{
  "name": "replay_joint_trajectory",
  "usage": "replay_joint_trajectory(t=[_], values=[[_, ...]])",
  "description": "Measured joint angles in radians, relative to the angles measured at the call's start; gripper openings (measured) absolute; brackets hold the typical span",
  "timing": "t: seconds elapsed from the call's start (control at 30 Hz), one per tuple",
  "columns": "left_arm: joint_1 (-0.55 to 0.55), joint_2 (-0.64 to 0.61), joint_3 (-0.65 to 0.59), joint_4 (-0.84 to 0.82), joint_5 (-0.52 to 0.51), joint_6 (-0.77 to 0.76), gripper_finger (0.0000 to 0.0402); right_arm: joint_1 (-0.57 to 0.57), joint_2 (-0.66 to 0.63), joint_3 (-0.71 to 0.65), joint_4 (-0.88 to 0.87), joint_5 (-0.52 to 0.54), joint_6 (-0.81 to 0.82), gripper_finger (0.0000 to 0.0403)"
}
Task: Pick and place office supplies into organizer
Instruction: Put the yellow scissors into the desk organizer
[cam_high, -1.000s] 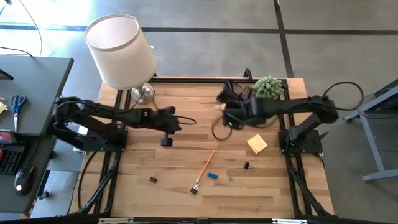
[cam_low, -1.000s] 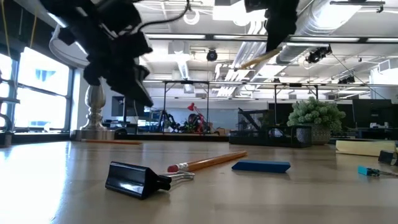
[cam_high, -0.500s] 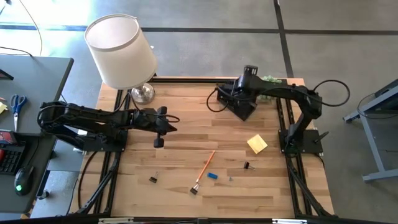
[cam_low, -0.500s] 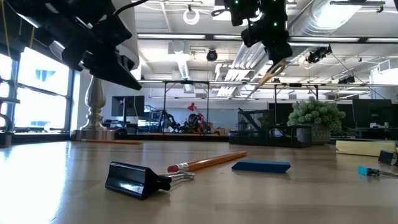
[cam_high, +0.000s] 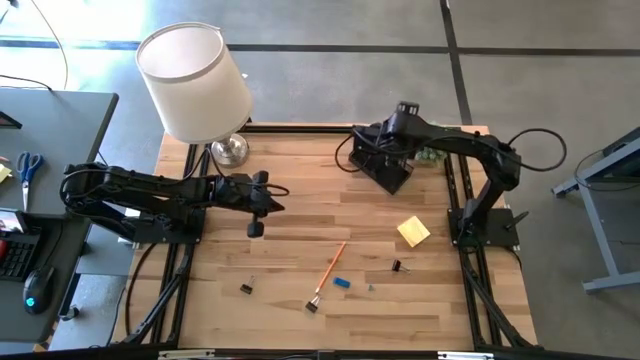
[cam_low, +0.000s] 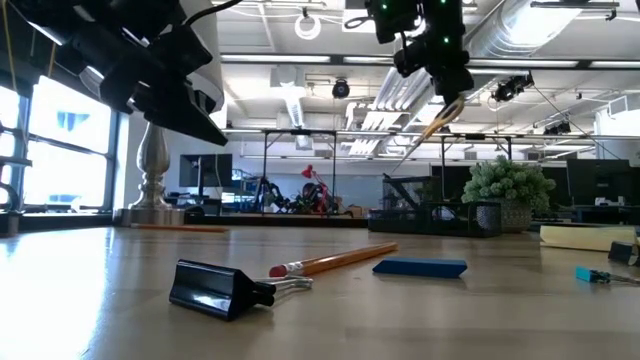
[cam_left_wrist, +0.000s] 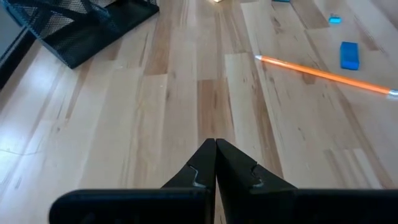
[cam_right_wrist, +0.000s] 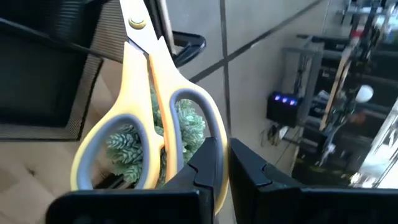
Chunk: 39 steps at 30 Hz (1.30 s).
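Yellow-handled scissors in right gripper above organizer

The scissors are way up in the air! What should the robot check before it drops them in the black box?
1. Right tool shut on the yellow scissors: ok.
2. Scissors over the black organizer: ok, seen from above.
3. Blades pointing down: ok in the low view.
4. Blades lined up with the upright pocket: cannot tell.
5. Left tool shut, empty, away from the organizer: ok.
6. Plant clear of the scissors: cannot tell.
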Motion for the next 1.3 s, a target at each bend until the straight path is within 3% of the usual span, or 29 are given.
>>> replay_joint_trajectory(t=[0.33,0.63,0.9,1.03,1.3], values=[[0.000,0.000,0.000,0.000,0.005,-0.002,0.0000,-0.047,-0.009,0.000,0.000,-0.094,-0.084,0.0008],[0.000,0.000,0.000,0.000,0.006,-0.001,0.0000,-0.110,-0.009,0.000,0.000,-0.154,0.014,0.0008],[0.000,0.000,0.000,-0.001,0.006,-0.001,0.0000,-0.081,-0.063,0.000,0.000,-0.107,0.062,0.0007],[0.000,0.000,0.000,-0.001,0.007,0.000,0.0000,-0.100,-0.088,-0.001,-0.001,-0.136,0.044,0.0007],[0.000,0.000,0.000,-0.003,0.027,-0.007,0.0000,-0.164,-0.081,-0.109,0.000,-0.198,-0.013,0.0008]])
